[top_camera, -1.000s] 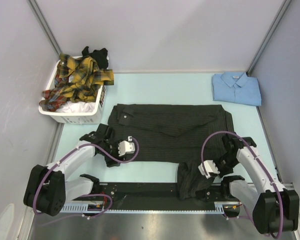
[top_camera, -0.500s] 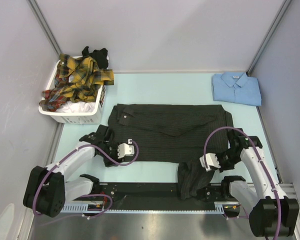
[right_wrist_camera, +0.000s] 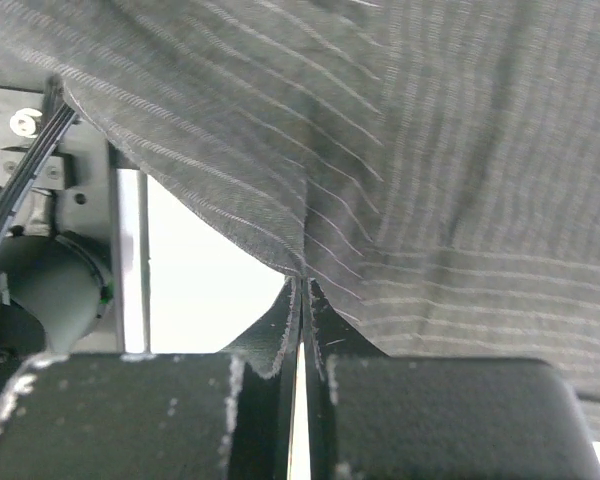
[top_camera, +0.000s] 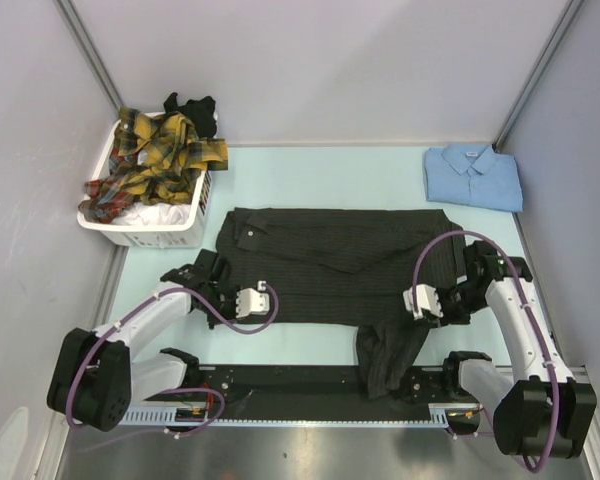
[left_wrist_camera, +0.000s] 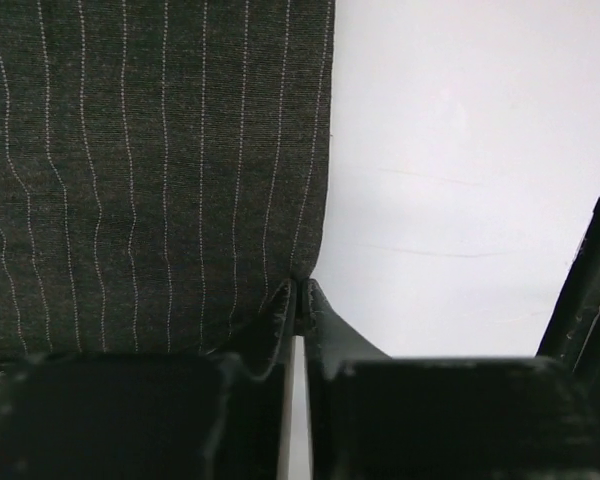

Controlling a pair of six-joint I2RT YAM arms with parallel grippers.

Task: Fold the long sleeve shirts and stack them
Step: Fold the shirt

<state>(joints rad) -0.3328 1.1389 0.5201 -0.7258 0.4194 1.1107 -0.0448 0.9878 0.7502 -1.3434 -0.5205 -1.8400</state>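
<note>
A charcoal pinstriped shirt lies spread across the middle of the table, one part bunched near the front rail. My left gripper sits at its lower left edge. In the left wrist view the left gripper is shut, pinching the hem of the shirt. My right gripper is at the shirt's lower right. The right wrist view shows the right gripper shut on an edge of pinstriped cloth that hangs lifted off the table. A folded light blue shirt rests at the back right.
A white laundry basket at the back left holds yellow-red plaid shirts and a black garment. Grey walls enclose the table on three sides. The black front rail runs between the arm bases.
The left jaws have closed on the shirt's hem. The right gripper, shut on the cloth, has risen and moved away from the rail, drawing the bunched part up with it.
</note>
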